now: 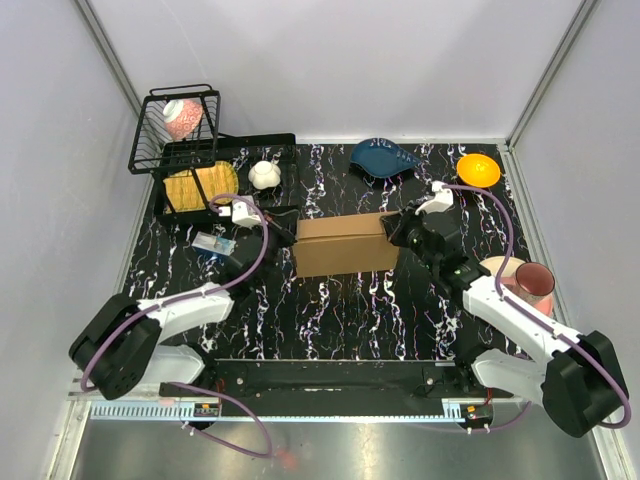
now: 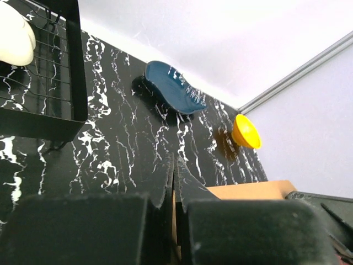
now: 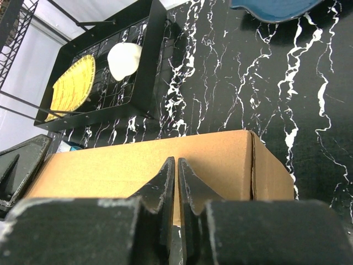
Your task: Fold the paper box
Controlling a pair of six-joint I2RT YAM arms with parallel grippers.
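Paper box [image 3: 110, 171] shows its end face only from the right wrist.

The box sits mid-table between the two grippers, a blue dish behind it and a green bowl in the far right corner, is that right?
No, the bowl is orange, not green; the top view shows it. The rest stands: the box sits mid-table between the left gripper and right gripper, the blue dish behind it.
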